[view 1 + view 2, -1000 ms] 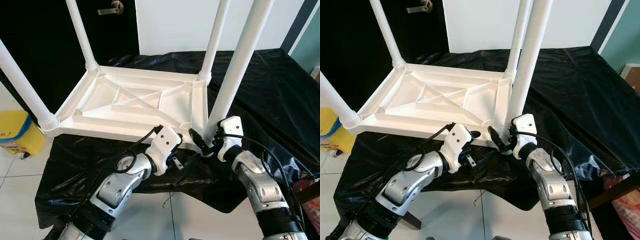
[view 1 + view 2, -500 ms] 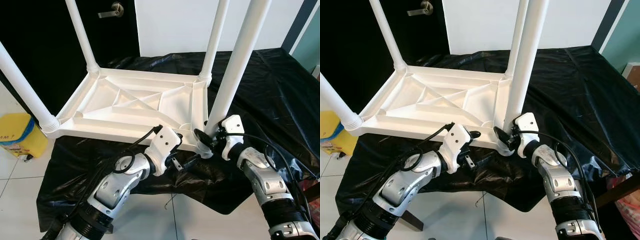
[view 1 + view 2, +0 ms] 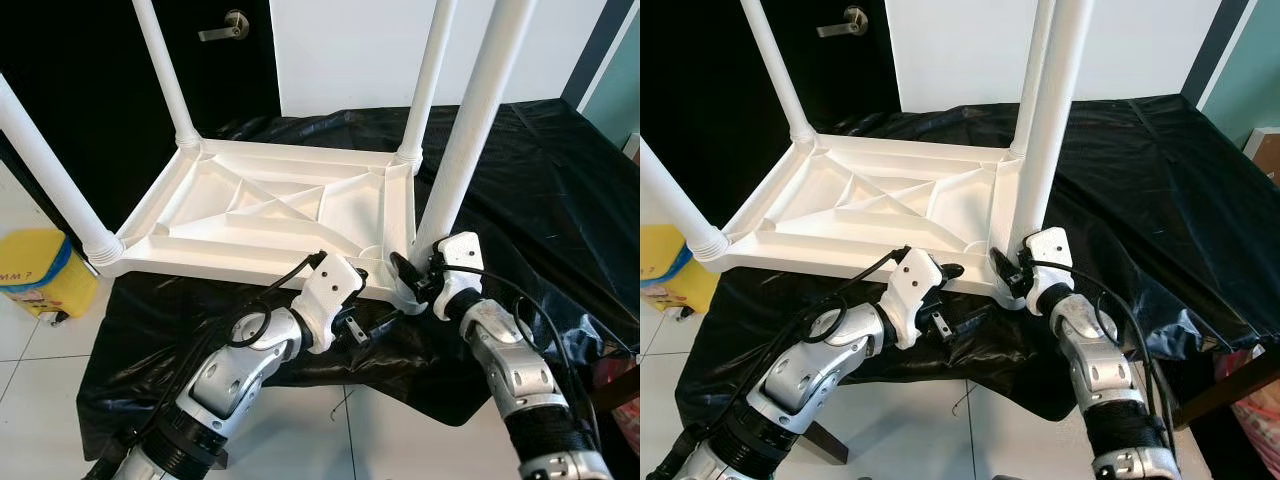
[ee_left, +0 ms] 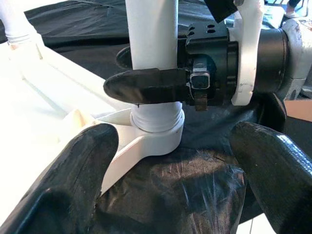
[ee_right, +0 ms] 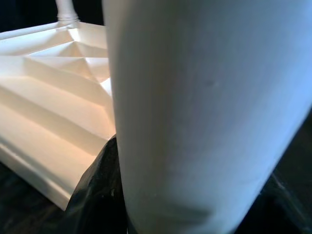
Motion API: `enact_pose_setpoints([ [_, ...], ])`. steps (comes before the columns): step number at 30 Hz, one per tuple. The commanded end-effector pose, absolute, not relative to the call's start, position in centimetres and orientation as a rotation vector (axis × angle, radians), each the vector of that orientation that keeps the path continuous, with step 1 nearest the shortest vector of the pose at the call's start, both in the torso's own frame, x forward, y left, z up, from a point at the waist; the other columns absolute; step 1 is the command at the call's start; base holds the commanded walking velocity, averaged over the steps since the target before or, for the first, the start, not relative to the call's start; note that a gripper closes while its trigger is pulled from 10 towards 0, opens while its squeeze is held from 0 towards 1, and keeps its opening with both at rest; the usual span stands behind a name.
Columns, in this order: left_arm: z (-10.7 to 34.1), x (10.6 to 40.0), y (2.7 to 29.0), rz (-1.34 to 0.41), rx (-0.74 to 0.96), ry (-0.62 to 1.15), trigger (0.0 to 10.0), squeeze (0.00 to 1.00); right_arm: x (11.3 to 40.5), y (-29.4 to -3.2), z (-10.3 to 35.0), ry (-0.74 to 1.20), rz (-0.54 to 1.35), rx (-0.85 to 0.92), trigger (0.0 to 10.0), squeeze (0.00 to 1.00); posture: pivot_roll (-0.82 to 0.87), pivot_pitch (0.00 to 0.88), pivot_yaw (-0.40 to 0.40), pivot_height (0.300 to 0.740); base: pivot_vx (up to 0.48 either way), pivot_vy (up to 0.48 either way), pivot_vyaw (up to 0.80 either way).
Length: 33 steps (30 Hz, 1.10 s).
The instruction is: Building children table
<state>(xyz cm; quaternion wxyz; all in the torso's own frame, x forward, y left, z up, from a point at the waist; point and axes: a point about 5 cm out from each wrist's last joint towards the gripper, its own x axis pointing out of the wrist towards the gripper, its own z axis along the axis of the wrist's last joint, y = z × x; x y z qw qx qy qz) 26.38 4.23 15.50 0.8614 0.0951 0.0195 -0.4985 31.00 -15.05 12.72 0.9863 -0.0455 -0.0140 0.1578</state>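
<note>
A white plastic children's table lies upside down on a black sheet, its legs pointing up. The near right leg stands in its corner socket. My right gripper is shut on the base of that leg, just above the socket; one of its fingers wraps the leg in the left wrist view. My left gripper hangs open just in front of that corner, below the table's edge, with nothing between its fingertips. The leg is close up in the right wrist view.
A yellow bin stands on the white tiled floor at the left. Behind the table is a dark door with a handle and a white wall. The black sheet hangs over the near edge of the surface.
My right gripper has stayed at nearly the same place on the leg's base. The left arm has stayed in place. The view has moved a little.
</note>
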Motion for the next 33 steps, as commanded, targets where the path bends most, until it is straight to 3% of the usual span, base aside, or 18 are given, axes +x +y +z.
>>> enact_pose_setpoints([
  [1, 15.1, 25.6, 3.9, -1.147, 0.202, 0.064, 10.0, 0.00, 30.3, -15.5, 10.6, 0.074, 0.235, -0.085, 10.0, 0.00, -0.10, 0.052, 0.001, 0.740, 0.000, 0.000, 0.00],
  [5, 15.1, 25.6, 3.8, -1.146, 0.199, 0.064, 10.0, 0.00, 30.0, -15.1, 10.3, 0.079, 0.185, -0.072, 10.0, 0.00, -0.10, 0.052, 0.001, 0.740, 0.000, 0.000, 0.00],
  [12, 15.2, 25.7, 3.9, -1.134, 0.199, 0.059, 10.0, 0.00, 29.4, -13.9, 9.9, 0.102, -0.076, 0.022, 10.0, 0.00, -0.09, 0.051, -0.013, 0.740, 0.000, 0.000, 0.00],
  [29, 15.4, 25.8, 4.0, -1.116, 0.192, 0.055, 10.0, 0.00, 29.6, -13.0, 10.8, 0.064, -0.077, 0.039, 10.0, 0.00, -0.09, 0.069, -0.012, 0.740, 0.000, 0.000, 0.00],
  [30, 15.4, 25.8, 4.0, -1.115, 0.191, 0.054, 10.0, 0.00, 29.6, -13.0, 11.0, 0.053, -0.068, 0.037, 10.0, 0.82, -0.09, 0.070, -0.013, 0.740, 0.000, 0.000, 0.00],
  [31, 15.4, 25.8, 4.0, -1.114, 0.190, 0.052, 10.0, 0.00, 29.6, -13.0, 11.2, 0.038, -0.045, 0.035, 10.0, 1.00, -0.09, 0.071, -0.013, 0.740, 0.000, 0.000, 0.00],
  [33, 15.4, 25.9, 4.0, -1.113, 0.189, 0.052, 10.0, 0.00, 29.6, -13.2, 11.6, 0.014, -0.020, 0.032, 10.0, 1.00, -0.09, 0.071, -0.013, 0.740, 0.000, 0.000, 0.00],
])
